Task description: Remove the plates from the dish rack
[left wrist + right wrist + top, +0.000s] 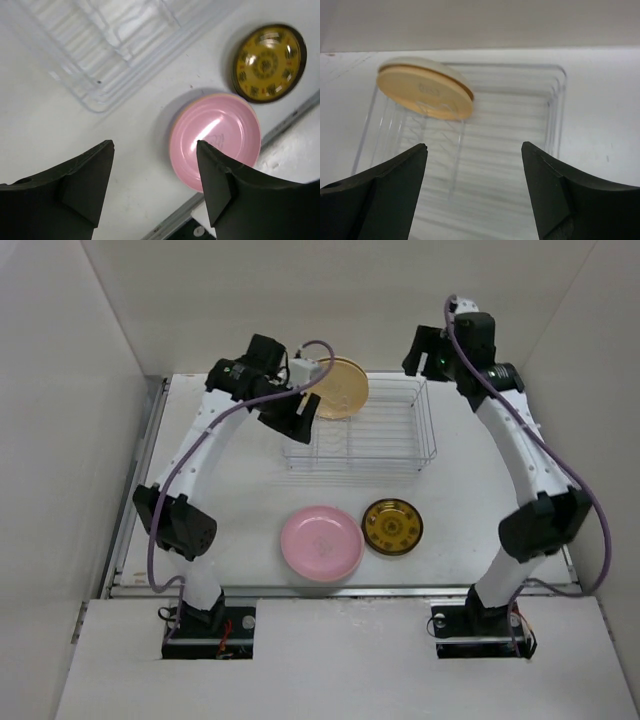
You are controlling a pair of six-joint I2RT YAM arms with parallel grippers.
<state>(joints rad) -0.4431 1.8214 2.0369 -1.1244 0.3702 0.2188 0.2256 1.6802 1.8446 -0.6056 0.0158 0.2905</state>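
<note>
The pink plate [321, 543] and amber plate [392, 526] lay by the worktop's [240, 510] near edge. The yellow-tan plate [340, 388] stood in the dish rack [400, 455] toward the far edge. The left jaws and right jaws both stood wide and empty. The next move probably called for straddling the yellow-tan plate's rim and closing.

L grip [300, 420]: over left end of dish rack [370, 435].
Tan plate [342, 388]: just right of L jaws, standing in rack's far-left corner.
R grip [422, 358]: by rack's far-right corner.
Pink plate [320, 543] & amber plate [392, 526]: flat on table [230, 510], side by side, well nearside of both jaws.
</note>
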